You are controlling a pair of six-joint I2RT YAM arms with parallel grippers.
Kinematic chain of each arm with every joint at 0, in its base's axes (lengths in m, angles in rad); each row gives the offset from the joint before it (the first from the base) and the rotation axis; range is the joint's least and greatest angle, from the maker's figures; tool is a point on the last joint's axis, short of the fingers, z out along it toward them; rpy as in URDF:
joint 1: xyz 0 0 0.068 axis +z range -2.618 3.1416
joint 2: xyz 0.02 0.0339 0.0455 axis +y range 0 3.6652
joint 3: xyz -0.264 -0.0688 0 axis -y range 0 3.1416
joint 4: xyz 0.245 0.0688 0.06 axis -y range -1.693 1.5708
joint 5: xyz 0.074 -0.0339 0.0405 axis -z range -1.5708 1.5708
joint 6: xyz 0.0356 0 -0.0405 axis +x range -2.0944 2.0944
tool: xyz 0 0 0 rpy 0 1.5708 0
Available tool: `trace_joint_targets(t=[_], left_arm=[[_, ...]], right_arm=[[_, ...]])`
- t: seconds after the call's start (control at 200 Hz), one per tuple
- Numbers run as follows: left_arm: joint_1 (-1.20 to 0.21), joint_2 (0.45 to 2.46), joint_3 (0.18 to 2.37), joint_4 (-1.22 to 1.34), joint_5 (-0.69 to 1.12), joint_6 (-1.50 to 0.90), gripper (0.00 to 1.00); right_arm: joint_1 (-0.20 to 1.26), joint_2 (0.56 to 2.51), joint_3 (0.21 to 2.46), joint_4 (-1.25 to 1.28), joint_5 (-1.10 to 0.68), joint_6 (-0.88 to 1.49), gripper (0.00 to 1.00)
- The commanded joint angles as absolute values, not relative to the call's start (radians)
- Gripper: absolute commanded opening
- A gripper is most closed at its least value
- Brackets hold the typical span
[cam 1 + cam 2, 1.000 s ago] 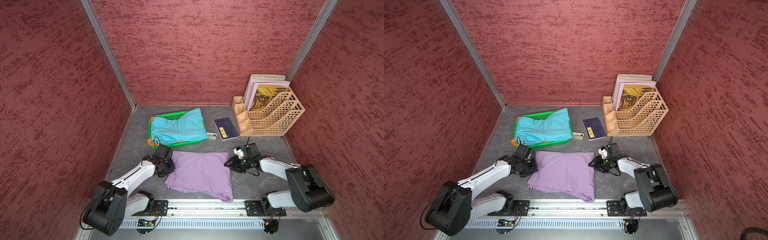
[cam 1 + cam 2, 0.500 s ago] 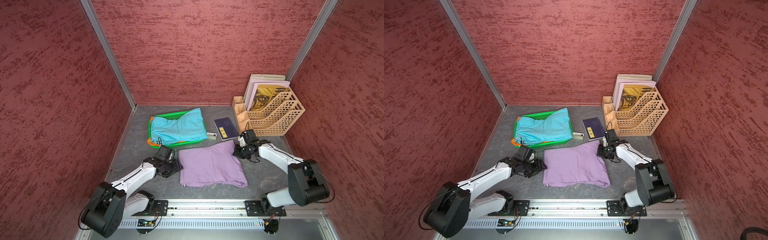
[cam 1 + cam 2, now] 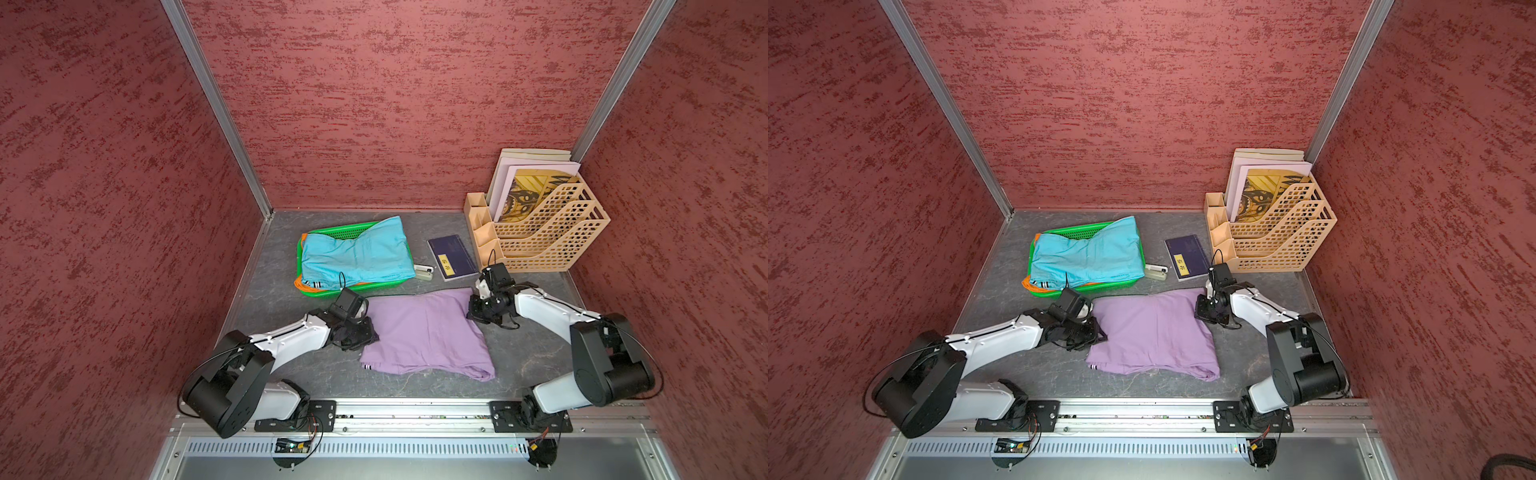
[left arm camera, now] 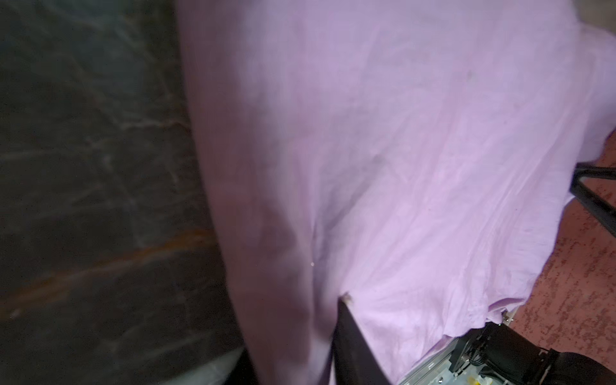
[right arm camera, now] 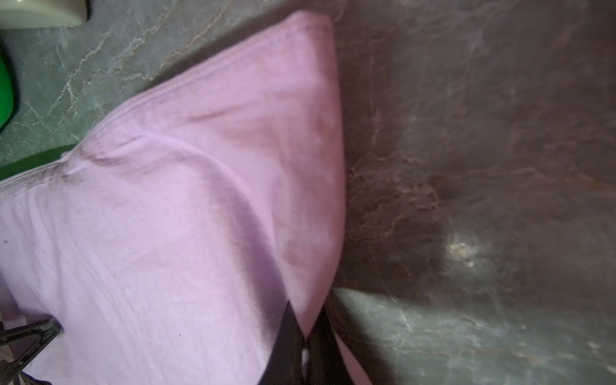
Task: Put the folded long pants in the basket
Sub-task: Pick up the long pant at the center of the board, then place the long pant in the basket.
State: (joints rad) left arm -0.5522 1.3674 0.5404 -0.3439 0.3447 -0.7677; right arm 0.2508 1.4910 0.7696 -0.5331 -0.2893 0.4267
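Both arms stretch low and inward, the left gripper (image 3: 369, 334) and right gripper (image 3: 473, 311) each pinching opposite side edges of the purple pants (image 3: 424, 332), which lie on the table (image 3: 274, 307) just before the basket (image 3: 345, 232).

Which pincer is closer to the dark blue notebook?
The right pincer. It grips the purple pants at the corner right beside the notebook. The left pincer grips the opposite edge, farther away, near the green basket.
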Motion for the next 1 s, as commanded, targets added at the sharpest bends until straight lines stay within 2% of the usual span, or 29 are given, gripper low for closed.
trace_joint_targets(t=[0.0,0.155,0.376,0.691,0.857,0.997], left_arm=[[-0.561,1.402,0.502,-0.489,0.205,-0.763,0.0],[-0.582,1.298,0.542,-0.547,0.202,-0.774,0.0],[-0.609,1.109,0.707,-0.81,0.148,-0.757,0.0],[-0.612,0.982,0.981,-1.073,0.17,-0.694,0.0],[-0.559,1.007,1.177,-1.15,0.155,-0.621,0.0],[-0.354,1.113,1.349,-1.156,0.236,-0.506,0.0]], right_arm=[[0.251,1.462,0.752,-0.548,-0.315,0.414,0.0],[0.252,1.405,0.751,-0.547,-0.369,0.419,0.0],[0.255,1.236,0.787,-0.636,-0.424,0.444,0.0],[0.256,1.076,1.016,-0.877,-0.446,0.429,0.0],[0.256,1.153,1.252,-0.917,-0.472,0.42,0.0],[0.257,1.34,1.484,-0.862,-0.523,0.464,0.0]])
